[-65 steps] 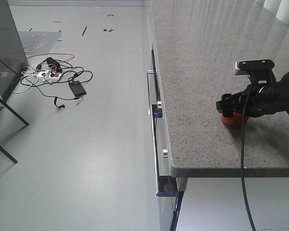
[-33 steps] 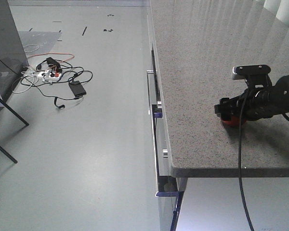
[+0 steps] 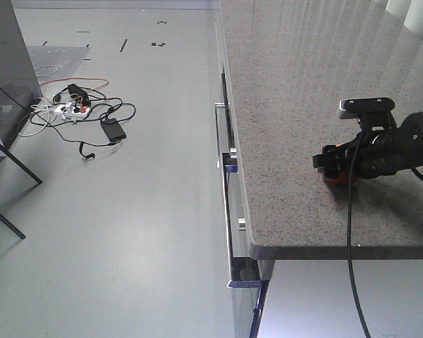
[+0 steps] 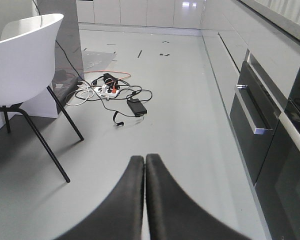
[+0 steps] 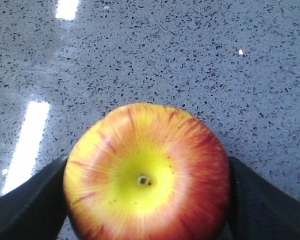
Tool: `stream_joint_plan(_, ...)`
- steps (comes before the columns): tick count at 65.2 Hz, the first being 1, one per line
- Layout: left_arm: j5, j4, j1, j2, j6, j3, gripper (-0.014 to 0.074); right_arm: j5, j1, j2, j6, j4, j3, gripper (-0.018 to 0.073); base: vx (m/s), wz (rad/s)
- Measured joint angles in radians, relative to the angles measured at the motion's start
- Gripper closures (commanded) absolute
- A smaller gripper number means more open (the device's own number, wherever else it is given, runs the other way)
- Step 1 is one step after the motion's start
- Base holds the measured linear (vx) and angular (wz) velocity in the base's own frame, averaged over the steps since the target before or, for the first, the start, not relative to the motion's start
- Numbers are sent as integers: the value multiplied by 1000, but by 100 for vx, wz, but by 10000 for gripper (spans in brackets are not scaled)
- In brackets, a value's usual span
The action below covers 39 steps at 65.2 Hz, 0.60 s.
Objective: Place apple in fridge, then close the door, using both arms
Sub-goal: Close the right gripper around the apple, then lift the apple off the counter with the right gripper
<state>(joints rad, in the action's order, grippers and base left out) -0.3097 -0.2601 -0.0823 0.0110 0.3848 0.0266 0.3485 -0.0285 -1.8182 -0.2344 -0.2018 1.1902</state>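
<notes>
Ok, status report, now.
Left gripper shut, empty. Right gripper shut on apple, apple on counter. Fridge not in view.

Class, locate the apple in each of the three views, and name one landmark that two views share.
Front-facing: apple right of centre on the speckled counter, mostly hidden by the right pincer.
Left wrist: not in it.
Right wrist: apple fills the lower centre, dimple up.
Landmark: the speckled counter, in front-facing and right wrist.
</notes>
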Motion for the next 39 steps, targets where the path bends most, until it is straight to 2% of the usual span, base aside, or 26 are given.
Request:
stream_joint_plan(14,0,0,0,0,0,0,604,36,0,83,0,0,22,383,0,0)
stream_joint_plan(39,0,0,0,0,0,0,604,225,0,487,0,0,53,391,0,0)
